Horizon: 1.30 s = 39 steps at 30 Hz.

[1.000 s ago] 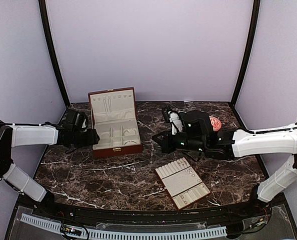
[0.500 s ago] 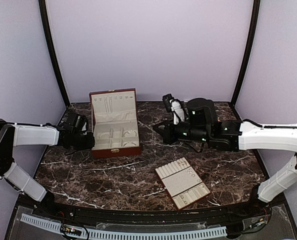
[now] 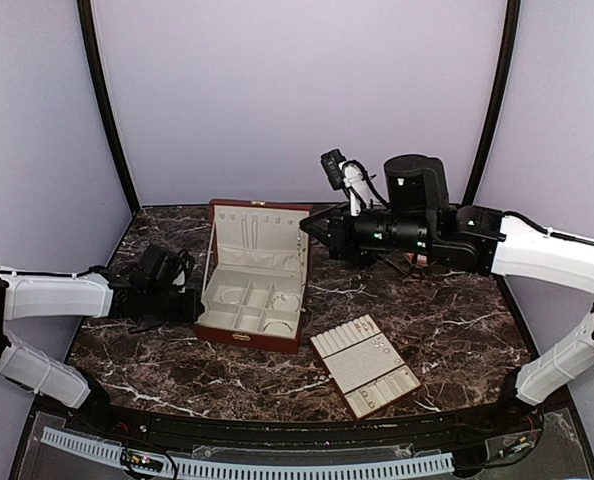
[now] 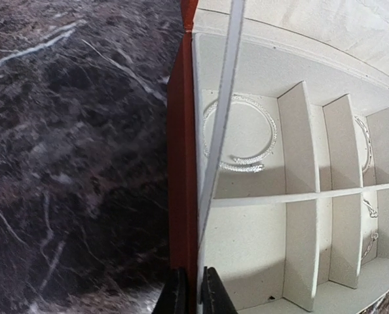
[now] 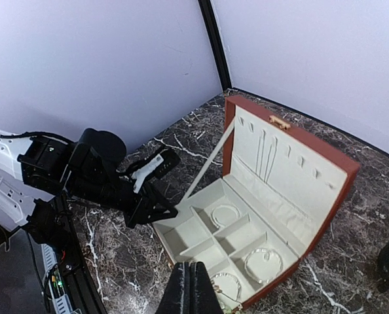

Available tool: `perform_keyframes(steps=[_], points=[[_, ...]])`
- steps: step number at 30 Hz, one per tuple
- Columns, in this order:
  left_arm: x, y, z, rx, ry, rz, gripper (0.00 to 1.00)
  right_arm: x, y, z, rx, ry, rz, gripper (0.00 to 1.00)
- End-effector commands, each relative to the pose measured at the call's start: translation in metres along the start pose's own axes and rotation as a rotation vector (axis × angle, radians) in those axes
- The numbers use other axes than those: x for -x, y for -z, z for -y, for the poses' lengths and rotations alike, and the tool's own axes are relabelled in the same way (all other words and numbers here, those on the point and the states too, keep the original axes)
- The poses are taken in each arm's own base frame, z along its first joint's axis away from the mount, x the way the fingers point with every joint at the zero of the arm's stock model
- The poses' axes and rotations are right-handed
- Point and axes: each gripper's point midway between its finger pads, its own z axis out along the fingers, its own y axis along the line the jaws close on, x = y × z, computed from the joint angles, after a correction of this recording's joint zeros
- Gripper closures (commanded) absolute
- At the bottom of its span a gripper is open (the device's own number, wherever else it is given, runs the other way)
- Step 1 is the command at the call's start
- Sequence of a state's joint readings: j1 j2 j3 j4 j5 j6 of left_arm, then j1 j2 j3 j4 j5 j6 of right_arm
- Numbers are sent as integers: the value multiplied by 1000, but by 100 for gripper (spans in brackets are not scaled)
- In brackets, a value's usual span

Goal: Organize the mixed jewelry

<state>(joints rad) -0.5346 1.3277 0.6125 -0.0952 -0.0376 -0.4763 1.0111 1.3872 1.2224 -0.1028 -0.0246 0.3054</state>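
1. Left wrist view, and here's the grip: the left end effector has its two fingers clamped on the side wall of the red-brown wooden box with cream lining. One finger is outside on the wood, the other inside on the lining.
2. Just inside that wall, at 12 o'clock from the fingers, a thin silvery round bangle lies flat in its own compartment. More fine silvery pieces glint in the far compartments at 3 o'clock, too small to name.
3. My read is that this step is positioning the box. Slide it flat along the dark marbled bench and never tip it, or the bangles could hop the dividers.
4. Watch the cream ribbon stay running right past the fingers, and the upright lid; a jerk could drop it shut.
5. Top view now: the box sits at 9 o'clock from the bench's middle and the flat cream-padded slotted tray at 5 o'clock, with a few tiny silvery pieces on it.
6. The right end effector hangs above the box at its 1 o'clock, fingers closed together, gripping a thin beaded necklace that hangs in front of the lid. It is best held clear of the lid until the box rests.
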Motion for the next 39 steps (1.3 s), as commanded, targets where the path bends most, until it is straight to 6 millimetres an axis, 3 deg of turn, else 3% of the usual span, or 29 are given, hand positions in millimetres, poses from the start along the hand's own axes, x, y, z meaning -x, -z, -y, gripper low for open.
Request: perform_keyframes(steps=[1, 4, 7, 11, 14, 16, 20, 23, 29, 39], points=[[-50, 14, 25, -89, 24, -143, 96, 31, 18, -14, 50, 46, 47, 100], [-59, 27, 41, -148, 32, -138, 92, 36, 22, -16, 53, 63, 54, 100], [-54, 42, 58, -220, 9, -100, 75, 39, 23, -15, 47, 76, 57, 100], [-24, 67, 65, -225, -74, 4, 54, 40, 23, -17, 58, 80, 57, 100], [1, 82, 68, -196, -190, 75, 45, 41, 23, -19, 70, 81, 61, 100], [14, 89, 76, -200, -275, 108, 44, 40, 22, -18, 67, 82, 58, 100], [40, 95, 111, -292, -499, 188, 53, 42, 20, -14, 50, 84, 65, 100], [60, 94, 135, -341, -670, 265, 68, 43, 18, -11, 47, 82, 68, 100], [87, 74, 167, -368, -903, 421, 63, 48, 16, -4, 55, 72, 80, 100], [101, 27, 185, -326, -1070, 548, 62, 53, 12, 1, 82, 67, 90, 100]])
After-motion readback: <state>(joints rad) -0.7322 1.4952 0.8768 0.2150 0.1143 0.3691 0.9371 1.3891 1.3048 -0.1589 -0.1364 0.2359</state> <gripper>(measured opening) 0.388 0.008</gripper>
